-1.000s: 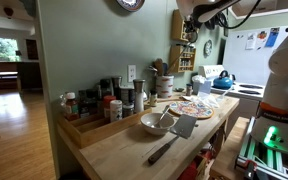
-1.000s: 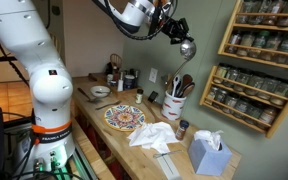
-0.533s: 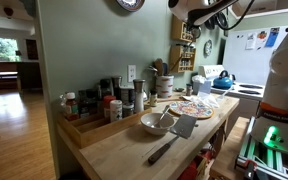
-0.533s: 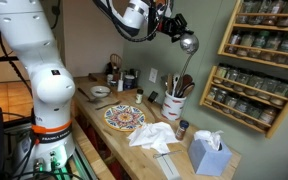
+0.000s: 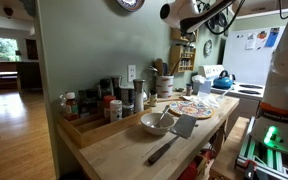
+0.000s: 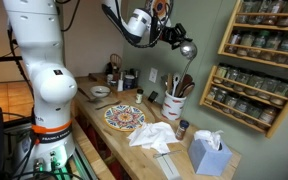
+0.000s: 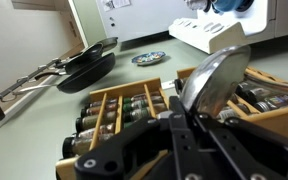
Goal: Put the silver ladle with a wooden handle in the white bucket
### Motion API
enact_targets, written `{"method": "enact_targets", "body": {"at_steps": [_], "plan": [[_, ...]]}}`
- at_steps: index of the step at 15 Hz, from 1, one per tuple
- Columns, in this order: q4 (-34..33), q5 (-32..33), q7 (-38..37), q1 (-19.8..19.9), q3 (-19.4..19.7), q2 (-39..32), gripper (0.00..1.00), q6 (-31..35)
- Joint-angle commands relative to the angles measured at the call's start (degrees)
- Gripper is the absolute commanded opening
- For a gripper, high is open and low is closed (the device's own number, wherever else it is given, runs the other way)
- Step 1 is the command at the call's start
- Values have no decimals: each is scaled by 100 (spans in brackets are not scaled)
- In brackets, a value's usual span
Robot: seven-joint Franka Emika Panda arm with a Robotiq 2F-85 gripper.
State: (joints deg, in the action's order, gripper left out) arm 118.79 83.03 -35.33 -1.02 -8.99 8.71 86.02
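Observation:
My gripper (image 6: 170, 34) is high in the air near the green wall, shut on the silver ladle. Its shiny round cup (image 6: 188, 48) hangs well above the white bucket (image 6: 174, 105), which stands on the counter against the wall with several utensils in it. In the other exterior view the gripper (image 5: 187, 11) is at the top edge, with the cup (image 5: 168, 12) beside it and the bucket (image 5: 164, 86) far below. In the wrist view the cup (image 7: 213, 74) sticks out past my gripper (image 7: 188, 114). The thin wooden handle hangs down from the cup toward the bucket.
A white bowl (image 5: 156, 124) and a flat spatula (image 5: 175, 136) lie on the wooden counter. A patterned plate (image 6: 124, 117), a white cloth (image 6: 154, 135) and a tissue box (image 6: 210, 156) sit nearby. Wall spice racks (image 6: 263, 62) hang next to the bucket. Spice jars (image 5: 106, 100) line the wall.
The gripper has turned and shifted with the ladle toward the wall. The cup now shows beside the gripper in an exterior view, at about the same height.

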Motion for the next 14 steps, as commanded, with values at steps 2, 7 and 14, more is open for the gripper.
{"method": "enact_targets", "body": {"at_steps": [2, 7, 14], "plan": [[-518, -75, -2, -307, 75, -576, 1, -104], [-451, 1, -77, -292, 193, -666, 1, 80], [-341, 0, -118, -285, 321, -991, 1, 504]]}}
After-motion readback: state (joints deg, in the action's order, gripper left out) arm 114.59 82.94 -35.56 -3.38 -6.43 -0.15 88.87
